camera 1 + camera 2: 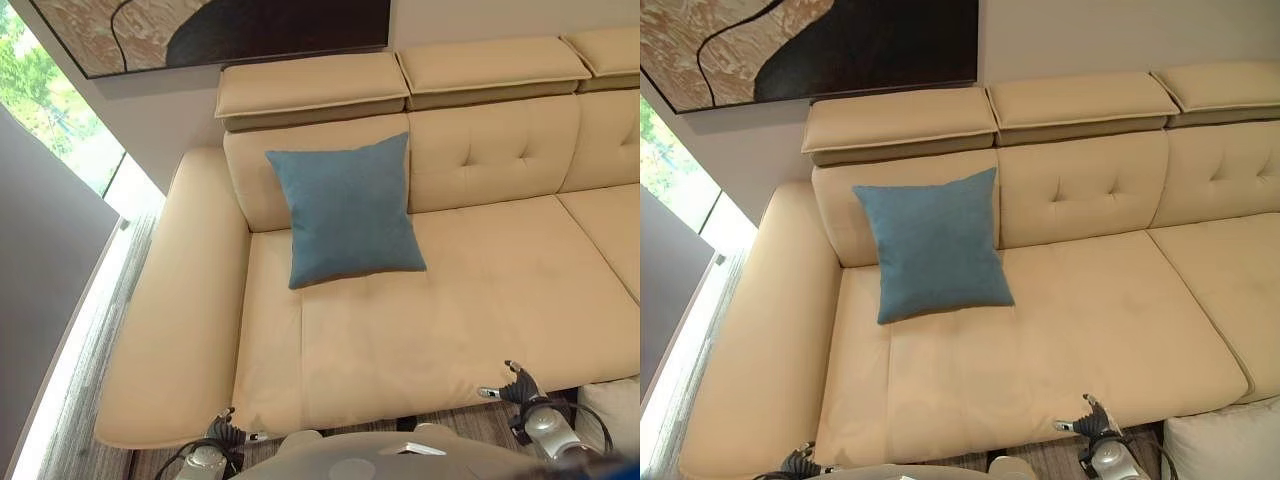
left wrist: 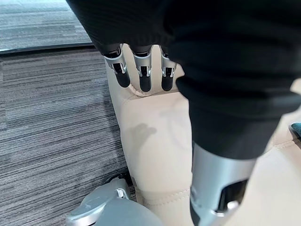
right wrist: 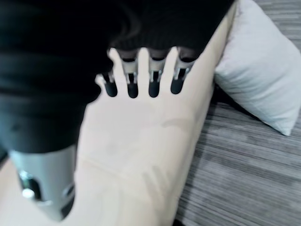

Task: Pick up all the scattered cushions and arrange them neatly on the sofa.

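Note:
A blue cushion (image 1: 348, 210) leans upright against the backrest of the beige sofa (image 1: 470, 300), at its left seat. A white cushion (image 1: 1225, 445) lies on the floor by the sofa's front edge, at the lower right; the right wrist view shows this white cushion (image 3: 263, 70) past the hand. My left hand (image 2: 143, 75) hangs by the sofa's front near the armrest, fingers straight, holding nothing. My right hand (image 3: 153, 82) hangs over the seat's front edge, fingers straight and empty, a short way from the white cushion.
The sofa's wide armrest (image 1: 175, 310) closes the left side, with a window (image 1: 50, 130) and a grey wall panel beyond it. A dark painting (image 1: 200, 30) hangs above the headrests. Striped grey carpet (image 2: 47, 141) covers the floor in front.

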### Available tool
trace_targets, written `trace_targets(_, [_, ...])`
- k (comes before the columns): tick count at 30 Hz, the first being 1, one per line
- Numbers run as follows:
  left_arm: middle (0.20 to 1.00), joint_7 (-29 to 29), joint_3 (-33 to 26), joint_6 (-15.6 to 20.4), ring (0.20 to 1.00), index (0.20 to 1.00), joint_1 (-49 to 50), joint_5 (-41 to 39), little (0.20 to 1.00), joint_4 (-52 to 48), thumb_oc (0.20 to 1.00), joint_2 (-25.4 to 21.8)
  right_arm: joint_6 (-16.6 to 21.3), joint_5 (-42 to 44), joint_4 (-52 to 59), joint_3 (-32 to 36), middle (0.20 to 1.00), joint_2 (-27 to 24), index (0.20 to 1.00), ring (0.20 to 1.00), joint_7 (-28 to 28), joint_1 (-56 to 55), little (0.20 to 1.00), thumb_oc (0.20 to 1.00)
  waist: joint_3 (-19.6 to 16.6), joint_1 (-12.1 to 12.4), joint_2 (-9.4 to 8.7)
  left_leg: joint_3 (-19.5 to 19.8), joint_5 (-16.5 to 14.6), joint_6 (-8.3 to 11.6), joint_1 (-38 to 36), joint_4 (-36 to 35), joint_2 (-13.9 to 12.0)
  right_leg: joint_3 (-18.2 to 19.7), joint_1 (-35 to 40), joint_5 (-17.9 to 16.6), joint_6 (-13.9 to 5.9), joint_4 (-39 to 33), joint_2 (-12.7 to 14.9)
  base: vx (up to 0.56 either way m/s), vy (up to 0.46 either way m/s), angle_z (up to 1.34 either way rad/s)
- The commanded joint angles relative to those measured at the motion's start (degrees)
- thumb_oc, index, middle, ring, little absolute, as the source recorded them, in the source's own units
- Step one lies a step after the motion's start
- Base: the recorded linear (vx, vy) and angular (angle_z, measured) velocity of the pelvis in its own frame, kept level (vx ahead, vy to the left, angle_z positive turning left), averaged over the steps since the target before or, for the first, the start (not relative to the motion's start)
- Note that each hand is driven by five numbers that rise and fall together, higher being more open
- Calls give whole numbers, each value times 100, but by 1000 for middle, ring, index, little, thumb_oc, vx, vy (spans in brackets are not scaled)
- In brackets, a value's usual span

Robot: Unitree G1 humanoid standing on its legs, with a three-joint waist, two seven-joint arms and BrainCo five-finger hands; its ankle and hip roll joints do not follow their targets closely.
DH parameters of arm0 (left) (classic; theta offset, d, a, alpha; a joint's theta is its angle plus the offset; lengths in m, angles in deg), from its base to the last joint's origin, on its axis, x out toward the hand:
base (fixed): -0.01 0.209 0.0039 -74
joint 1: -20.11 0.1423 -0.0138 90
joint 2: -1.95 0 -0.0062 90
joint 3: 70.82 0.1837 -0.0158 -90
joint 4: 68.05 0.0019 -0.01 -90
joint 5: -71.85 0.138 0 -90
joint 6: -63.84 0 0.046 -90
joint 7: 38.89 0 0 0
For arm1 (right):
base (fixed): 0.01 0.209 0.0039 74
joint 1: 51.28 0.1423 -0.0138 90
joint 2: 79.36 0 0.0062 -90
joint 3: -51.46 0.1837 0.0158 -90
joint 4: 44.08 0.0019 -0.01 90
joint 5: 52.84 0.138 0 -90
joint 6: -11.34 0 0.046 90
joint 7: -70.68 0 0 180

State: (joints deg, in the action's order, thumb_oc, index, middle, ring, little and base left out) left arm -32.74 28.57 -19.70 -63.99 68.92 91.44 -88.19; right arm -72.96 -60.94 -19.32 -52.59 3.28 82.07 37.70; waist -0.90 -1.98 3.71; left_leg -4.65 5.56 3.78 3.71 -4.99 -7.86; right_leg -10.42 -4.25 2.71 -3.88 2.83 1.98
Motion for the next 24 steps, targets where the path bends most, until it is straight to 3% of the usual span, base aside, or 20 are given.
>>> trace_targets(1, [1000,-68,-232,8,1000,1000,-451,249,1000,-35,1000,-202,13,149,-69,186,1000,110,1000,1000,3,336,1000,1000,329,48,-462,-372,-262,259,-380,-1,206,-74,443,-198,-289,-783,5,13,-159,1])
trace_targets(4, [1000,-68,-95,-24,1000,1000,-540,301,1000,-74,1000,-147,-51,342,-476,294,1000,179,1000,1000,10,347,1000,1000,375,54,-473,-242,-235,231,-408,84,201,7,457,-167,-242,-783,-46,-99,-89,10])
trace_targets(5, [1000,-80,-15,-8,1000,1000,-665,257,1000,-84,1000,-42,-64,346,-623,277,1000,173,1000,1000,19,416,1000,1000,533,117,-597,329,-753,99,-101,844,509,80,346,-278,-217,-783,57,-313,-23,17])
trace_targets(6, [1000,-83,-6,-16,1000,1000,-709,217,1000,-93,1000,19,-94,360,-684,304,1000,147,1000,1000,18,460,1000,1000,550,105,-626,606,-1018,22,-82,1094,756,154,233,-387,-233,-783,91,-304,27,0])
trace_targets(9, [1000,-86,19,-31,1000,1000,-712,209,1000,-58,1000,108,-127,411,-727,372,1000,150,1000,1000,-25,470,1000,1000,510,62,-581,868,-1223,-59,-205,1096,977,322,87,-524,-250,-783,63,-101,114,-25])
trace_targets(14, [1000,-62,162,-45,1000,1000,-819,293,1000,-37,1000,147,-239,466,-762,441,1000,234,1000,1000,-38,513,1000,1000,558,-32,-523,822,-1138,-235,-346,607,1158,393,-426,-988,-447,-686,266,-163,193,-19])
trace_targets(16, [1000,-56,156,-43,1000,1000,-816,297,1000,-37,1000,154,-251,426,-757,419,1000,254,1000,1000,-30,531,1000,1000,590,-10,-524,803,-1104,-271,-343,556,1191,387,-510,-1014,-489,-646,303,-222,135,-44])
trace_targets(17, [1000,-40,122,-73,1000,1000,-832,312,1000,9,1000,114,-293,392,-742,367,1000,319,1000,1000,-22,604,1000,1000,713,53,-517,676,-991,-359,-328,437,1190,274,-753,-986,-539,-302,386,-237,92,-55])
trace_targets(21, [1000,-49,179,-85,1000,1000,-882,416,1000,69,1000,44,-304,316,-775,282,1000,385,1000,1000,-13,644,1000,1000,833,122,-458,513,-841,-410,-303,347,1108,-115,-845,-749,-513,150,492,-217,46,-83])
trace_targets(22, [1000,-51,178,-95,1000,1000,-879,402,1000,78,1000,25,-290,337,-806,269,1000,407,1000,1000,-25,608,1000,1000,839,159,-425,449,-722,-441,-251,300,1079,-242,-723,-493,-380,524,497,-172,2,-37])
trace_targets(24, [1000,-56,147,-127,1000,1000,-862,364,1000,75,1000,4,-289,390,-828,290,1000,419,1000,1000,-41,562,1000,1000,793,180,-403,428,-660,-473,-231,271,1049,-26,-555,-241,-326,888,366,-146,-26,-15])
